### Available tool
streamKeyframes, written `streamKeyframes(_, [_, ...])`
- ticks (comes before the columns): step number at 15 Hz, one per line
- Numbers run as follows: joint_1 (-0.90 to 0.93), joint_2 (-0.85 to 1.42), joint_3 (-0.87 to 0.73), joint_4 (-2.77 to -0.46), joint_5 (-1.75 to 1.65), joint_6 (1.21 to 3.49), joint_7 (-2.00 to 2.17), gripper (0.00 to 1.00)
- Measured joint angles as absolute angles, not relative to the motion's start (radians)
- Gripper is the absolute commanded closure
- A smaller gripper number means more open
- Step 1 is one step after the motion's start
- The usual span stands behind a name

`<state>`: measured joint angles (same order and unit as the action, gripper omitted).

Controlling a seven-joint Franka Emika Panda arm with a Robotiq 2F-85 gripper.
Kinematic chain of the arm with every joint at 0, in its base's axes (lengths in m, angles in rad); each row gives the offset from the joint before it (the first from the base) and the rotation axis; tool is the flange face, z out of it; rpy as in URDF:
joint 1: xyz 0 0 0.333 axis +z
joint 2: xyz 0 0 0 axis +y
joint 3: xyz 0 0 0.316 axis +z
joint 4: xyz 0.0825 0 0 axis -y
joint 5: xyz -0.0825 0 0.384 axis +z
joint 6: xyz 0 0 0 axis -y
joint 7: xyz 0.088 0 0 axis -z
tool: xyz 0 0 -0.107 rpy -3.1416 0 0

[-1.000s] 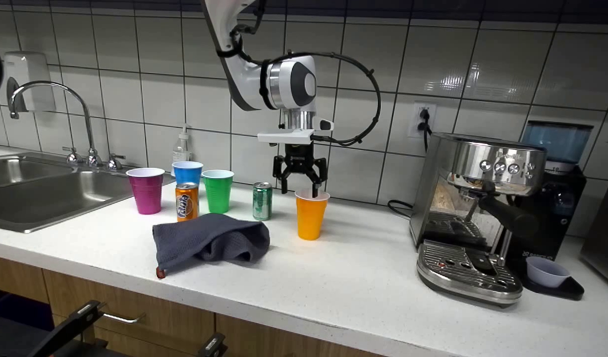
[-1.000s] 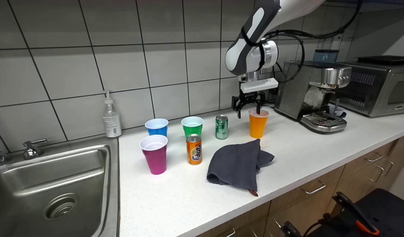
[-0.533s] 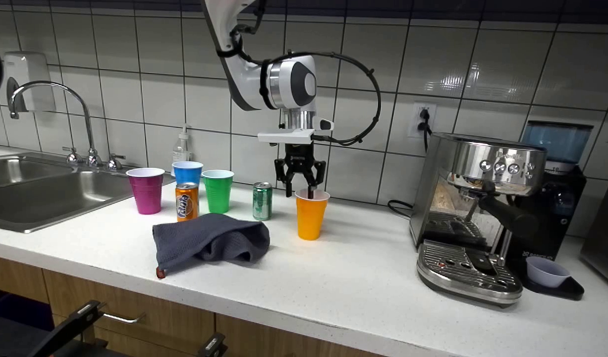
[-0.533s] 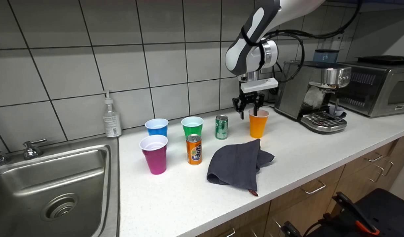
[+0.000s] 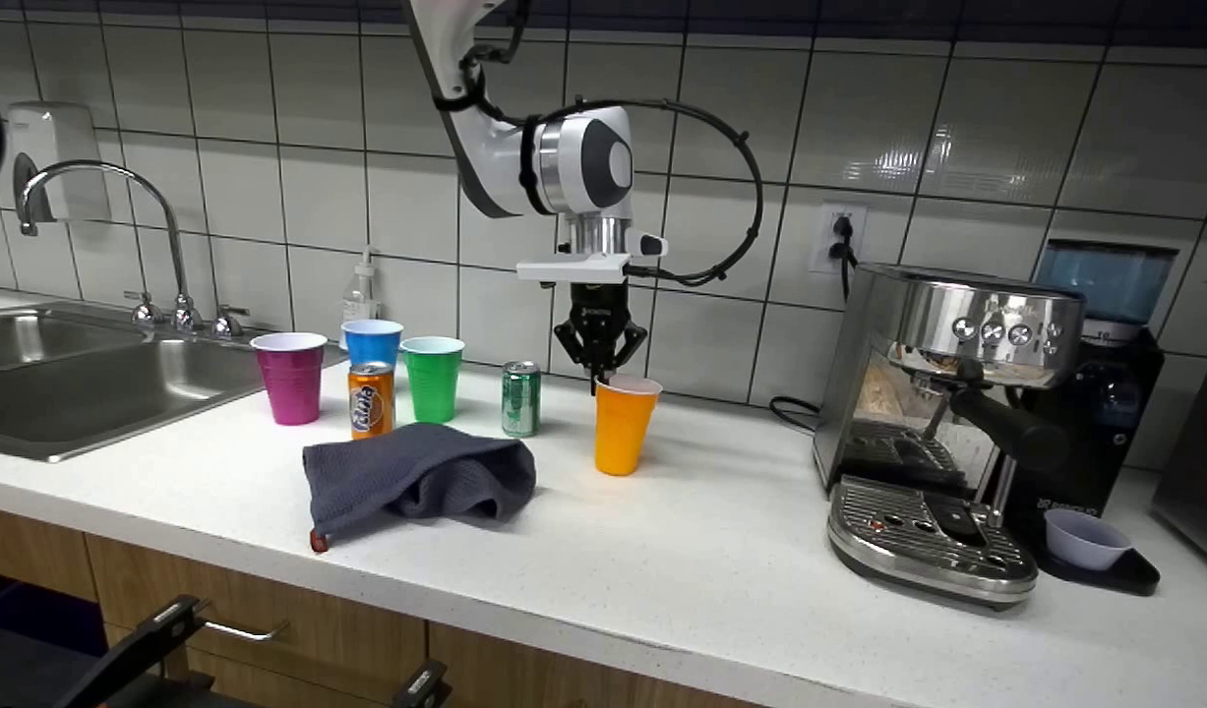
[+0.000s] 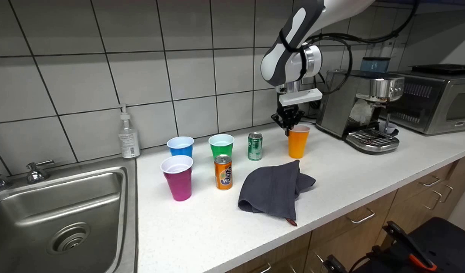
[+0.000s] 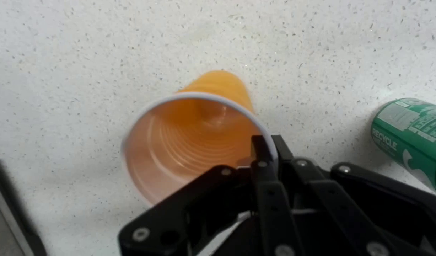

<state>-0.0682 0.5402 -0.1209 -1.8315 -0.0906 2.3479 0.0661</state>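
Observation:
My gripper (image 7: pixel 270 142) is shut on the near-wall side of an orange plastic cup (image 7: pixel 203 142), pinching its rim. One finger (image 7: pixel 259 145) is inside the cup and the other finger (image 7: pixel 282 147) outside it. The pale inside of the cup looks hollow, with nothing seen in it. In both exterior views the orange cup (image 5: pixel 625 433) stands about upright, its base at the counter, under the gripper (image 6: pixel 287 131). A green can (image 7: pixel 413 138) stands a short way off, also seen as a green can (image 5: pixel 520 398) in an exterior view.
A dark grey cloth (image 5: pixel 421 482) lies crumpled at the counter front. Beyond are an orange Fanta can (image 6: pixel 223 174) and green (image 6: pixel 221 146), blue (image 6: pixel 181 148) and magenta (image 6: pixel 179 182) cups. A coffee machine (image 5: pixel 942 423) and a sink (image 6: pixel 128 212) flank the scene.
The jaws have closed from wide apart onto the orange cup's rim. The cup and the gripper have shifted slightly toward the coffee machine.

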Motion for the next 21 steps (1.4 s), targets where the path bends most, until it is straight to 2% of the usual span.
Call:
streamKeyframes(9, [-0.068, 0.468, -0.142, -1.884, -0.133, 2.349, 0.056, 0.99])
streamKeyframes(21, [-0.034, 0.246, -0.137, -2.072, -0.198, 2.404, 0.053, 0.99])
